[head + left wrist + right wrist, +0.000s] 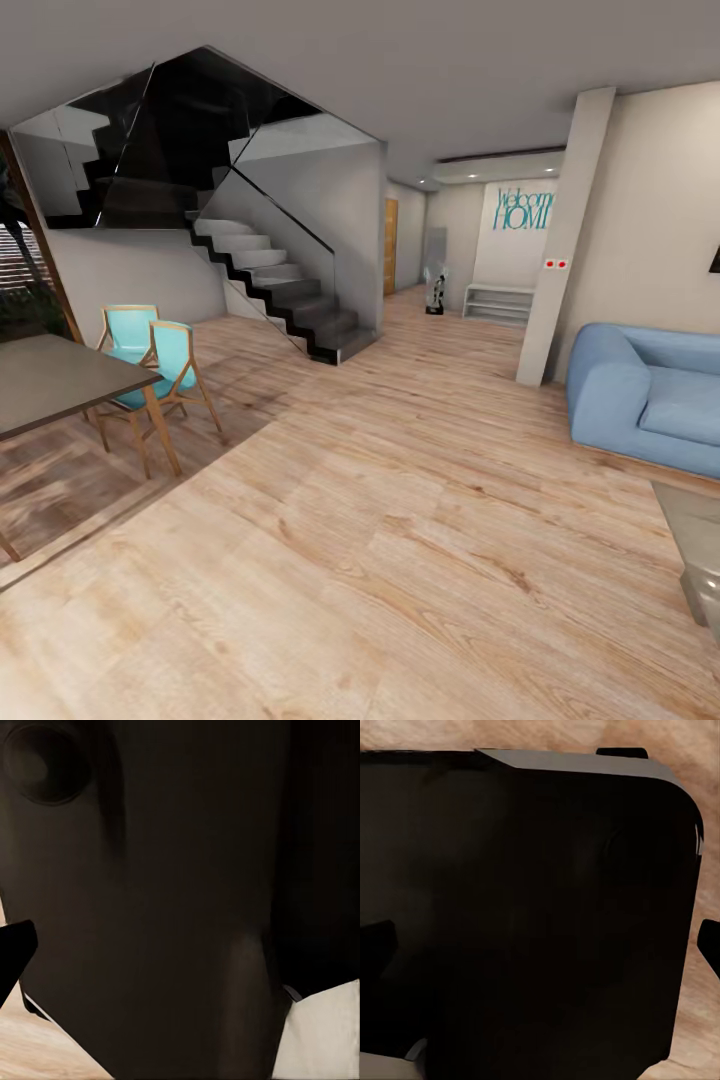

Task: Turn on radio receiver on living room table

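Note:
The radio receiver is out of view. A corner of the low table (699,545), glossy and grey, pokes in at the right edge of the head view, in front of the living room's blue sofa (645,398). In the left wrist view, one black fingertip (15,945) of my left gripper (180,952) sits at the picture's edge against the robot's dark body. My right gripper (541,941) has its black fingertips (709,943) far apart, with nothing between them, also over the dark body and the wooden floor.
A dark dining table (55,380) with teal chairs (165,360) stands at the left. A staircase (280,290) with glass panels rises behind it. A white pillar (565,240) stands left of the sofa. Wide wooden floor (400,540) stretches ahead toward a hallway (440,270).

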Robot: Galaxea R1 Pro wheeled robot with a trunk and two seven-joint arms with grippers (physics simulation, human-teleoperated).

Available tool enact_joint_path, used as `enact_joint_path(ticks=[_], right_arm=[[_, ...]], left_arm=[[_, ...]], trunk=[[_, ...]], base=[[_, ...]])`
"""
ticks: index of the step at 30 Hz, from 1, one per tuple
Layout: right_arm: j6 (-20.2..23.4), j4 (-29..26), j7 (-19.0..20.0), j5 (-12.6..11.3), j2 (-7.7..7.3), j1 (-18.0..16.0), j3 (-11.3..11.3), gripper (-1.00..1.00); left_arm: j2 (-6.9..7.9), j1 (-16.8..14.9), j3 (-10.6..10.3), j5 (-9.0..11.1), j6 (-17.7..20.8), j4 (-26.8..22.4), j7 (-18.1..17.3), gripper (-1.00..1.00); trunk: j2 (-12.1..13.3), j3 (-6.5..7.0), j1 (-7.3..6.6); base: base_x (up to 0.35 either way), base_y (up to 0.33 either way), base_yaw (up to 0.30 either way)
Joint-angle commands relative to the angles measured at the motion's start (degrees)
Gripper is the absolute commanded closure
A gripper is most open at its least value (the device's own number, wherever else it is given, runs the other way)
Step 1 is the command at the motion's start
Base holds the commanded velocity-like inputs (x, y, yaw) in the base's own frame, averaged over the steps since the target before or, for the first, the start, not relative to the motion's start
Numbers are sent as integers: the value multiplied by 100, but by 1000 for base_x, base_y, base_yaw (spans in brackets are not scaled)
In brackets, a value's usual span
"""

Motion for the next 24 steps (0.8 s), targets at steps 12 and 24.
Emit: enact_joint_path(ticks=[12, 24], right_arm=[[-386, -298, -12, 21, -288, -35, 25, -100], [-452, -2399, -5, 39, -651, -60, 24, -100]], left_arm=[[-41, -2, -41, -4, -152, -126, 42, -100], [-2, -7, -25, 5, 839, -3121, 530, -100]], trunk=[[0, 0, 0], [0, 0, 0]], base=[[0, 0, 0], [0, 0, -48]])
